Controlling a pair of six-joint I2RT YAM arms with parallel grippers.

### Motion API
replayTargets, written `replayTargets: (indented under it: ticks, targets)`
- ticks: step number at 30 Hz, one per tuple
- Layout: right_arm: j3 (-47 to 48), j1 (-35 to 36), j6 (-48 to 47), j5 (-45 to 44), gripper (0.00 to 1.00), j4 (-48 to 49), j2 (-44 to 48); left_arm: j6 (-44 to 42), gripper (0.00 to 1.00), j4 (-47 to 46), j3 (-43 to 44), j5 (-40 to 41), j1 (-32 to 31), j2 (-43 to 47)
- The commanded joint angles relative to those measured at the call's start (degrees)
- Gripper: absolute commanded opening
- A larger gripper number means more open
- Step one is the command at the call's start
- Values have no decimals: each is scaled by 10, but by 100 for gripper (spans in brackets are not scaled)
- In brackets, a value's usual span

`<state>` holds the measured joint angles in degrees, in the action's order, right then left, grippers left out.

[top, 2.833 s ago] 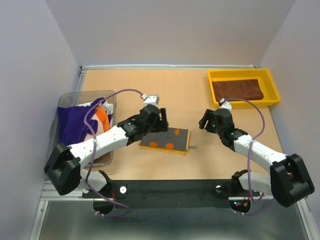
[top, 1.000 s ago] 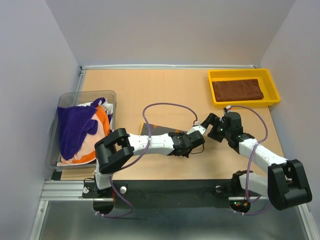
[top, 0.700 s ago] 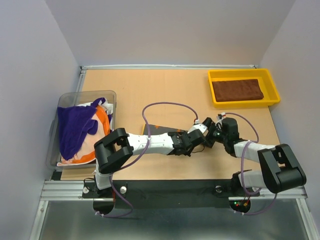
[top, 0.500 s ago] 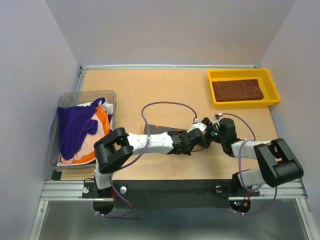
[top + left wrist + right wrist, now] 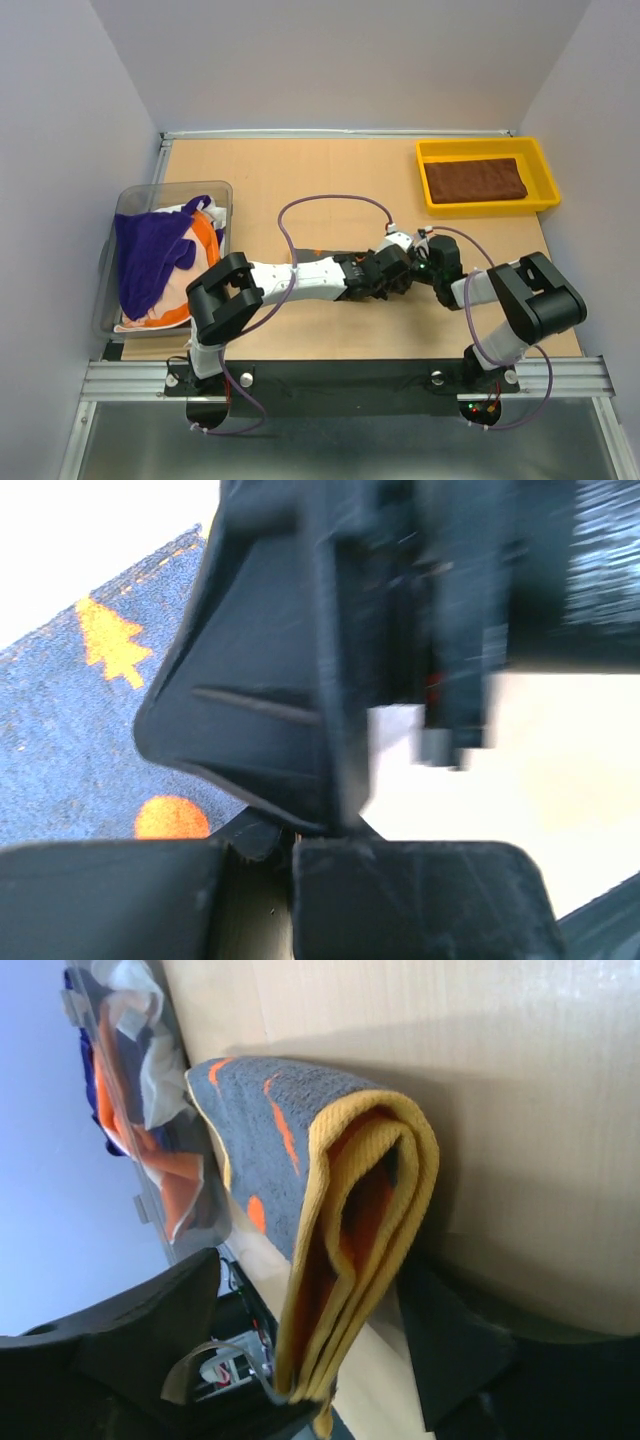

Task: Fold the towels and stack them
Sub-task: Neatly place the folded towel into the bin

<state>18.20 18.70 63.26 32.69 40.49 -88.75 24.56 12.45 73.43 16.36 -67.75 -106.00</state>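
Observation:
A folded grey towel with orange shapes and a yellow hem lies mid-table, mostly hidden under my left arm in the top view. My left gripper is at its right edge; its jaws stand nearly together and seem pinched on the hem. My right gripper faces it, open, with the towel's raised layered edge between its fingers. A dark brown towel lies folded in the yellow tray. Purple and orange towels lie crumpled in the clear bin.
The tray stands at the back right corner and the bin at the left edge. My two grippers are almost touching; the right gripper's black body fills most of the left wrist view. Grey walls enclose the table on three sides.
My left arm has swung across the patterned towel to its right edge. My right gripper has moved left and down until it meets the left gripper at that edge.

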Motion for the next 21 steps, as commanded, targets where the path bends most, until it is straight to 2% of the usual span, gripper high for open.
replayTargets:
  ticks: [1, 3, 4, 6, 7, 9, 10, 11, 12, 14, 15, 17, 18, 21]
  targets:
    - [19, 12, -22, 0, 72, -13, -34, 10, 0, -25, 36, 2, 4, -8]
    - [29, 12, -31, 2, 65, -14, -38, 10, 0, -25, 42, -1, 4, -13]
    - [32, 12, -32, 2, 54, -15, -39, 11, 0, -25, 44, -4, 5, -19]
    - [46, 11, -42, 3, 42, -17, -39, 13, 1, -24, 46, -5, 5, -23]
    - [50, 11, -46, 2, 30, -26, -39, 15, 3, -23, 46, -6, 7, -25]
    - [68, 11, -66, -1, 19, -43, -40, 17, 17, -23, 47, -8, 9, -25]
    - [76, 11, -74, -3, 9, -65, -40, 16, 24, -23, 46, -8, 10, -23]
    - [83, 10, -83, -3, 6, -78, -41, 17, 32, -23, 46, -7, 11, -21]
    - [100, 6, -104, -3, 4, -107, -39, 16, 46, -23, 44, -6, 12, -18]
    - [121, 1, -134, -7, 1, -149, -37, 17, 57, -23, 40, -6, 20, -4]
    - [152, -5, -173, -17, 1, -204, -36, 20, 66, -24, 32, -7, 24, 3]
    - [181, -13, -214, -35, 1, -255, -34, 21, 75, -30, 19, -10, 35, 32]
    - [194, -26, -253, -39, 1, -275, -34, 20, 82, -33, 2, -14, 47, 45]
    - [258, -55, -328, -46, 0, -359, -46, 13, 93, -45, -41, -27, 85, 110]
